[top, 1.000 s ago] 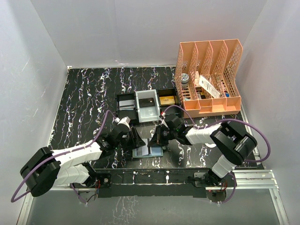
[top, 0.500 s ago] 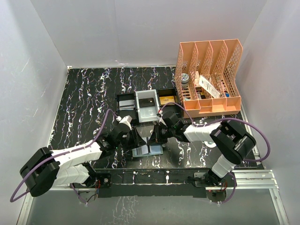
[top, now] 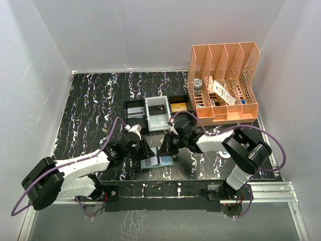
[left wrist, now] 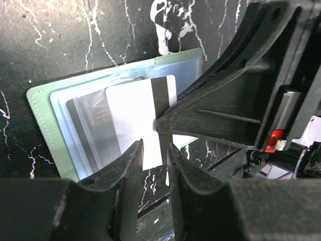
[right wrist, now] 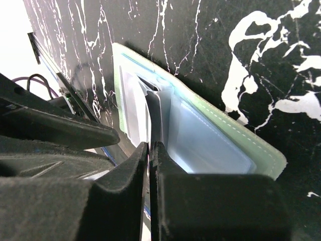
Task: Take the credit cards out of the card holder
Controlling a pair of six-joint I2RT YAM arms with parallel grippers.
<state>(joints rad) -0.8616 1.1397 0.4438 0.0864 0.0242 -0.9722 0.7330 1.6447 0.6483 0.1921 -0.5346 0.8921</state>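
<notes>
Right now the open sage-green card holder (top: 158, 161) lies flat on the black marbled table (top: 95, 110), pale blue pockets up, with the white tray (top: 156, 116) just behind it. A white magnetic-stripe card (left wrist: 133, 115) sticks halfway out of its pockets over a dark grey card (left wrist: 88, 125). Left gripper (left wrist: 154, 150) sits over the holder's far edge, jaws a narrow gap apart astride the white card, can't tell if gripping; right gripper (right wrist: 149, 146) is clenched on an inner pocket leaf at the holder's fold.
</notes>
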